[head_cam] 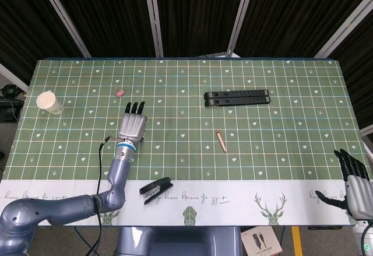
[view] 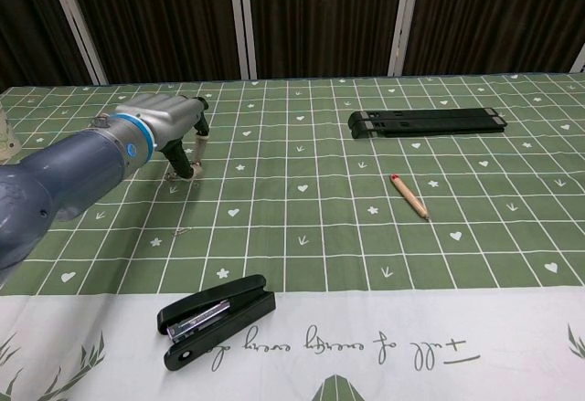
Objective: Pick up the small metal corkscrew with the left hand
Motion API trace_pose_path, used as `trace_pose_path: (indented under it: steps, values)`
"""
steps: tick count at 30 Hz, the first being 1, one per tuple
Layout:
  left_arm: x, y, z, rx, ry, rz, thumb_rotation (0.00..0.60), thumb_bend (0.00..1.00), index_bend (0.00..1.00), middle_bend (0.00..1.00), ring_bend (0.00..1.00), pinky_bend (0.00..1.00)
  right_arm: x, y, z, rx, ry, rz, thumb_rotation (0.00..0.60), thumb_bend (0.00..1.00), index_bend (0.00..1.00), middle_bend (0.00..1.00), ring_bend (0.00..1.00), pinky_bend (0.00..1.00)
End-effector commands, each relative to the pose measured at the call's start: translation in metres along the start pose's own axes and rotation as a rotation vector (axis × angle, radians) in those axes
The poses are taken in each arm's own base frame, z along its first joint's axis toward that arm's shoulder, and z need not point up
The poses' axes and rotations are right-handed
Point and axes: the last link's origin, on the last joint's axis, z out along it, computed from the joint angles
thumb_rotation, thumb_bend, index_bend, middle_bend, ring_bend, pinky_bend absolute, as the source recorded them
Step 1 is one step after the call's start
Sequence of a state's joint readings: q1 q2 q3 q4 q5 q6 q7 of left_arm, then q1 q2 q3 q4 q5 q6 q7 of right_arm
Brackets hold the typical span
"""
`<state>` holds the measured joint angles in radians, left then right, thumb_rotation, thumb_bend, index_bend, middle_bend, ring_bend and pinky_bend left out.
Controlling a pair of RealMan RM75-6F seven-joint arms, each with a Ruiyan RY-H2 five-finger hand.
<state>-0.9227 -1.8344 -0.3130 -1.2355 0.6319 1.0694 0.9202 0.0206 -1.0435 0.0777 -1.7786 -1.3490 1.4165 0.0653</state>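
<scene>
Hand (view: 169, 122) count two; one stapler (view: 215, 320), one pencil (view: 409, 195).

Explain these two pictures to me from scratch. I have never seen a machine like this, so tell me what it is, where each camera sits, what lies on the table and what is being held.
This is a two-armed robot with finger hands, steered by a person. One picture looks down from its head, the other forward from its chest.

The left hand hangs over the green checked tablecloth, fingers pointing down around a small pale object near the cloth; whether it is gripped, or is the corkscrew, cannot be told. The right hand waits at the table's near corner, fingers apart, holding nothing.

Also on the table: a paper cup, a small pink clip, a black folded stand, a pencil and a black stapler.
</scene>
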Motion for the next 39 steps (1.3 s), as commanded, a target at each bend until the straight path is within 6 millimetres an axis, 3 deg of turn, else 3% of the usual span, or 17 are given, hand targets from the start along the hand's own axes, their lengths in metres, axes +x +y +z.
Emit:
trace_pose_path:
  steps: [1,11,20,27,39]
  values:
    - [0.004,-0.01,-0.004,0.014,0.008,-0.019,0.6,0.44,0.6,0.0,0.0,0.0,0.0,0.0,0.0,0.001,0.002,-0.004,0.6,0.09,0.06,0.0,0.0,0.04]
    - [0.01,-0.026,-0.014,0.031,0.008,-0.081,0.6,0.44,0.61,0.0,0.0,0.0,0.0,0.001,0.0,-0.004,0.004,-0.013,0.6,0.09,0.06,0.0,0.0,0.04]
    - [0.029,-0.038,-0.025,0.03,0.045,-0.168,0.6,0.44,0.61,0.0,0.0,0.0,0.0,0.001,0.0,-0.007,0.011,-0.02,0.6,0.09,0.06,0.0,0.0,0.04]
    - [0.038,-0.04,-0.047,0.021,0.015,-0.371,0.6,0.44,0.62,0.0,0.0,0.0,-0.001,0.0,0.0,-0.007,0.009,-0.018,0.6,0.09,0.06,0.0,0.0,0.04]
    - [0.035,-0.054,-0.079,0.019,-0.04,-0.484,0.6,0.44,0.63,0.0,0.0,0.0,-0.002,0.0,0.001,-0.008,0.015,-0.032,0.6,0.09,0.06,0.0,0.0,0.04]
